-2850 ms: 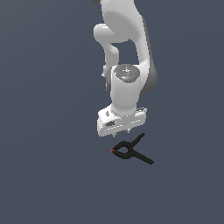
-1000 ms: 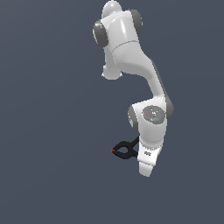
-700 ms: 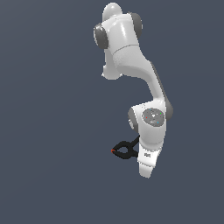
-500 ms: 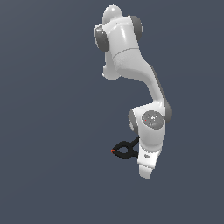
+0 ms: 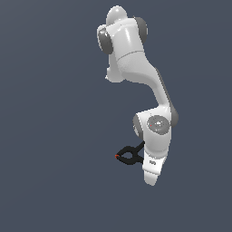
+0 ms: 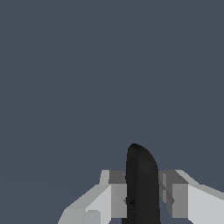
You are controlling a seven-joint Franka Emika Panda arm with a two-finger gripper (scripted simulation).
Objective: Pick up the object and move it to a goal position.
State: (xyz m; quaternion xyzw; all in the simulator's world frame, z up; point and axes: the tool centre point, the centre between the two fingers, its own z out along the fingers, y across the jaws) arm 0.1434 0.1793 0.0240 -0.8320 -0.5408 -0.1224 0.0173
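The object, a small black spring clamp with a tiny red tip at its looped end, lies just at the exterior view's left of the white hand. Its handles are hidden under the hand. My gripper points down over the clamp's handle end. In the wrist view the clamp is a black rounded bar that stands between the two grey fingers, and both pads touch its sides. The gripper is shut on the clamp.
The white arm folds down from the top of the exterior view to a round joint right above the hand. All around is a plain dark grey-blue floor with no other objects or edges in view.
Since 2.9 s ago the hand has come down from above the clamp and now covers its handles. Over the last second the arm has sunk slightly; the clamp has stayed in place.
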